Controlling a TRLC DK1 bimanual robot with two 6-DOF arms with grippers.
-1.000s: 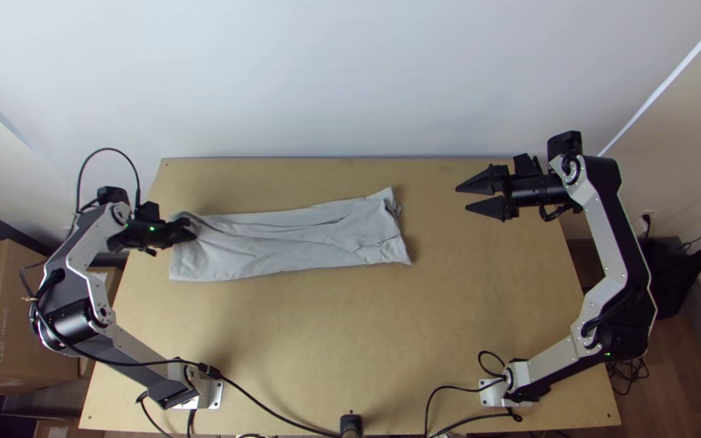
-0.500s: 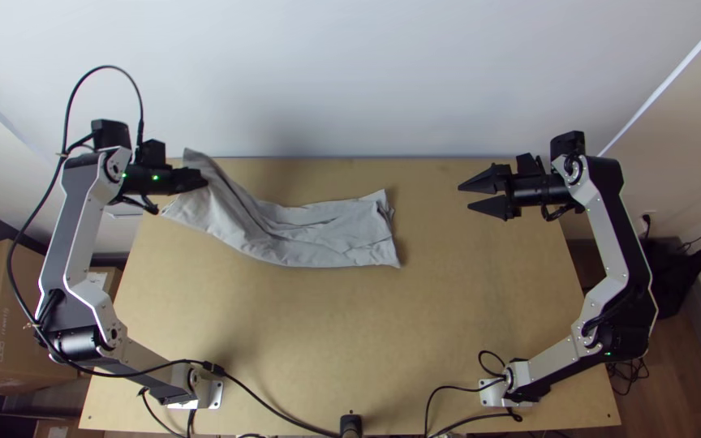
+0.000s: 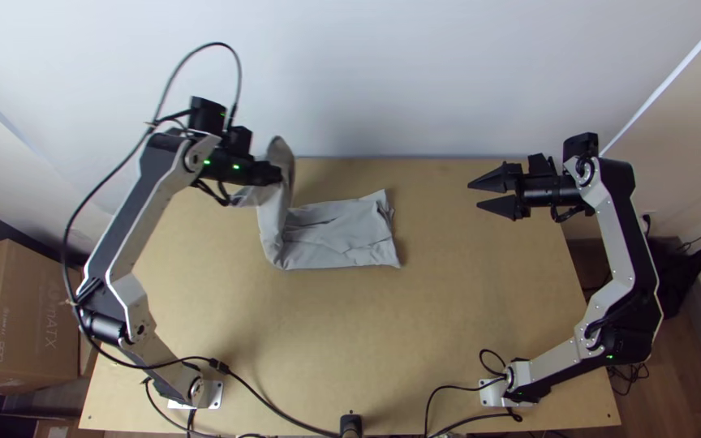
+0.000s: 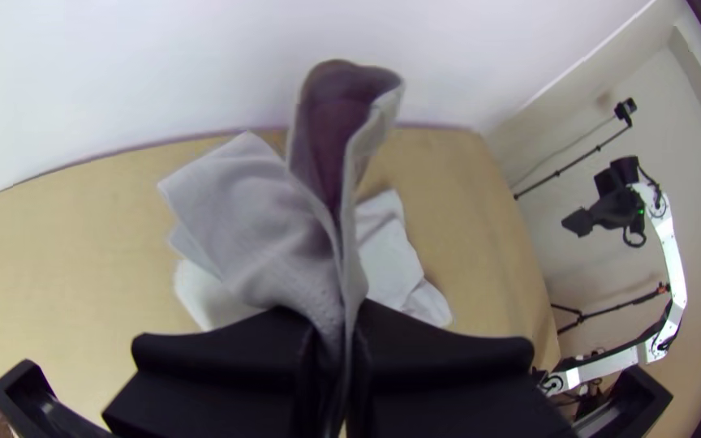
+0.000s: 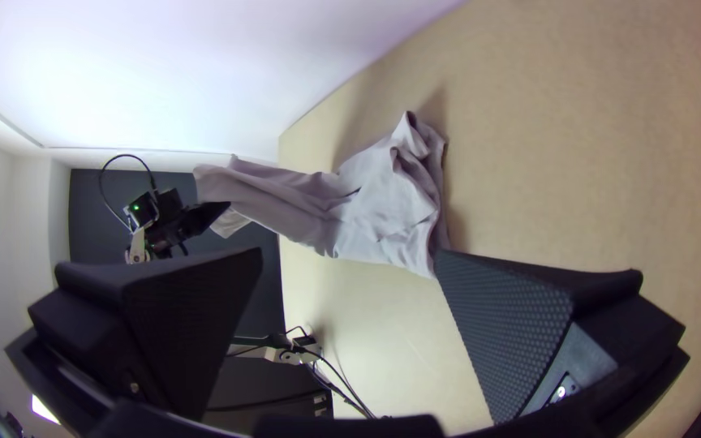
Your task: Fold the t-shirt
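Left gripper [image 3: 276, 173] pinches the raised end of the t-shirt [image 3: 338, 235]; seen from above, the resting part lies on the table [image 3: 448, 324] at four to five o'clock from it, long axis roughly nine-to-three. Right gripper [image 3: 474, 195], farther off past the other end, spread, empty. Fold probably wants the held end carried toward three.

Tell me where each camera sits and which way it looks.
Top view: high over the table's near edge, looking steeply down; left arm and right arm show.
Left wrist view: on that arm's wrist, facing out over the left gripper, its fingers shut on the t-shirt.
Right wrist view: on that arm's wrist, looking out between the right gripper's open fingers.
Both wrist views share t-shirt and table.
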